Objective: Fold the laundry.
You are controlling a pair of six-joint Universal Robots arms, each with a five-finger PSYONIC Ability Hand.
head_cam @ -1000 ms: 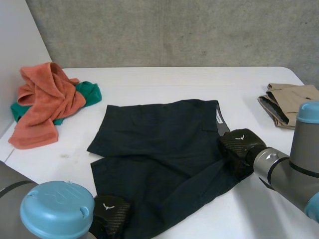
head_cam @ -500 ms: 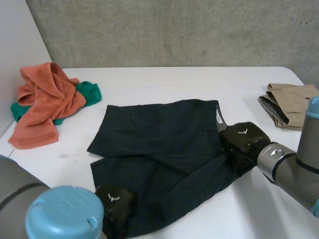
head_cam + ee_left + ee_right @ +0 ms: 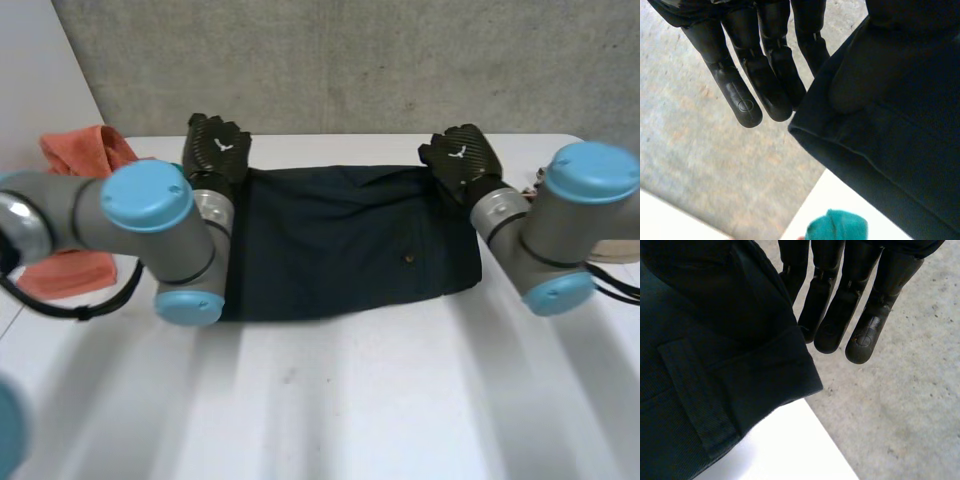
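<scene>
Clearly, the left hand has its fingers bent down at the knuckles, and a hemmed corner of the dark shorts stays against their side, where a bulge under the cloth looks like the thumb pinching it. The right hand is the same: bent fingers, with the other far corner of the shorts pressed beside them. Both hands are at the far edge of the shorts, one at each corner, and point toward the concrete wall. The shorts spread as a wide dark rectangle on the white table between the two arms. An orange towel lies beyond the left arm, and a green cloth is near it.
</scene>
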